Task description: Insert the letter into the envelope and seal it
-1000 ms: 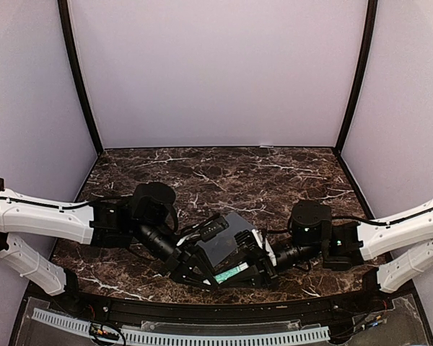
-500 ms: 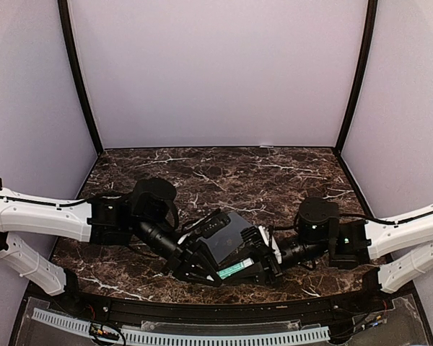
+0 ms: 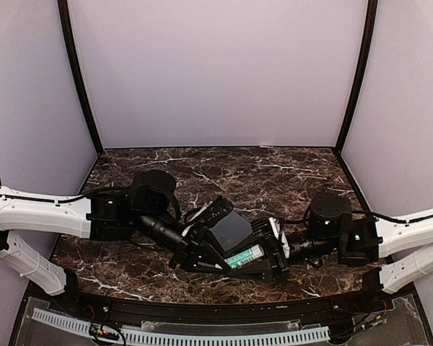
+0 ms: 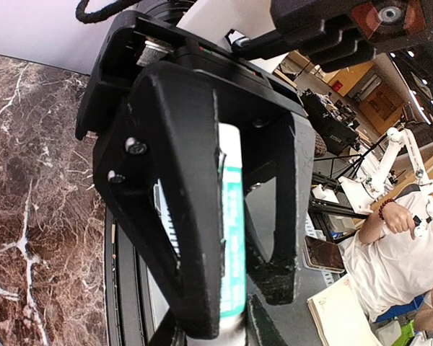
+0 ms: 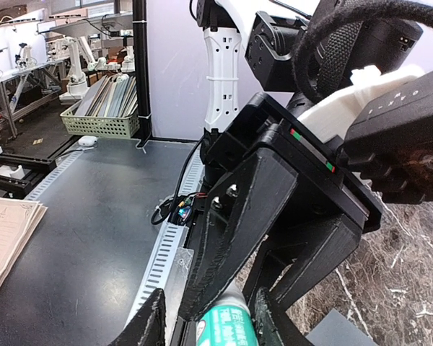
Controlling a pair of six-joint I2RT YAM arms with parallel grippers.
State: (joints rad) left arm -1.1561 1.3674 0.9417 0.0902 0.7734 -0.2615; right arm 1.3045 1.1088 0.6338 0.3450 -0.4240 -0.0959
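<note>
The grey-blue envelope [image 3: 229, 231] lies flat on the marble between the two grippers. One corner of it shows in the right wrist view [image 5: 333, 329]. The cream-white letter is not in view. A white-and-green glue stick [image 3: 244, 256] is held level above the table's near edge. My left gripper [image 3: 218, 263] is shut on the glue stick's grey end [image 4: 231, 328]. My right gripper [image 3: 265, 258] is round the green body [image 5: 227, 330]. Its jaws stand wider than the stick, with a gap on one side.
The table's black front rail [image 3: 224, 306] and a slotted cable duct [image 3: 180, 335] run just below the grippers. Both arms reach in low from the sides. The marble table [image 3: 224, 173] stretches behind them to the purple back wall.
Both grippers and the glue stick have moved right and a little away from the front edge. The right arm has drawn back to the right and the left arm has stretched after it.
</note>
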